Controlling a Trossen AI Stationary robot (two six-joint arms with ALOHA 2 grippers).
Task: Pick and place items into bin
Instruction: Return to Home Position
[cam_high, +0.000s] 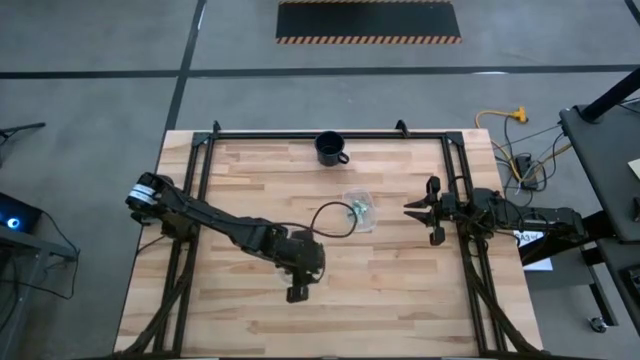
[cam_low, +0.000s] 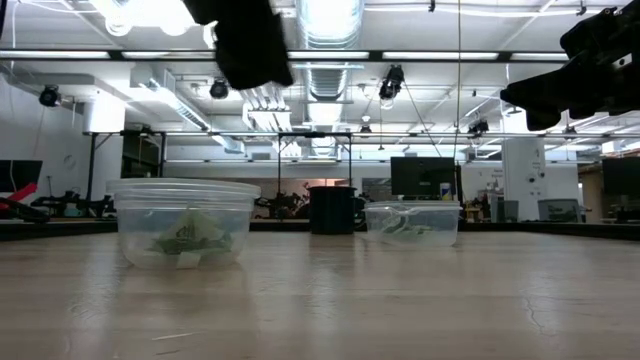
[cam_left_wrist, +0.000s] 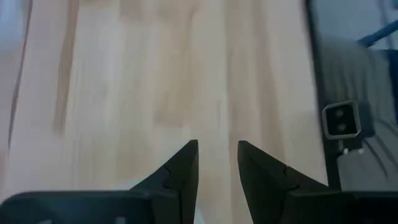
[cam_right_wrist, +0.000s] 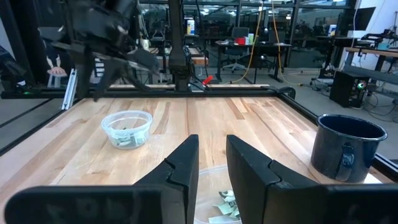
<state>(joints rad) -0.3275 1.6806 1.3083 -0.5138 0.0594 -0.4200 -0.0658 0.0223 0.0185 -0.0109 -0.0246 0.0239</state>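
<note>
The light-green and white wrapped pieces lie in two clear tubs mid-table. One tub (cam_high: 333, 220) (cam_low: 185, 222) (cam_right_wrist: 127, 129) is round. The other tub (cam_high: 361, 209) (cam_low: 412, 222) sits just to its right, and its pieces (cam_right_wrist: 224, 204) show below my right fingers. My left gripper (cam_high: 297, 296) (cam_left_wrist: 217, 149) hovers over the round tub nearer the near edge, tips a narrow gap apart with nothing seen between them. My right gripper (cam_high: 407, 207) (cam_right_wrist: 212, 146) hangs nearly shut just right of the tubs, pointing left at them.
A black mug (cam_high: 331, 148) (cam_right_wrist: 345, 146) stands near the far edge of the table. Black frame rails (cam_high: 190, 200) run along the left, right and far sides. Bare wood (cam_high: 400, 300) spreads across most of the near half of the table.
</note>
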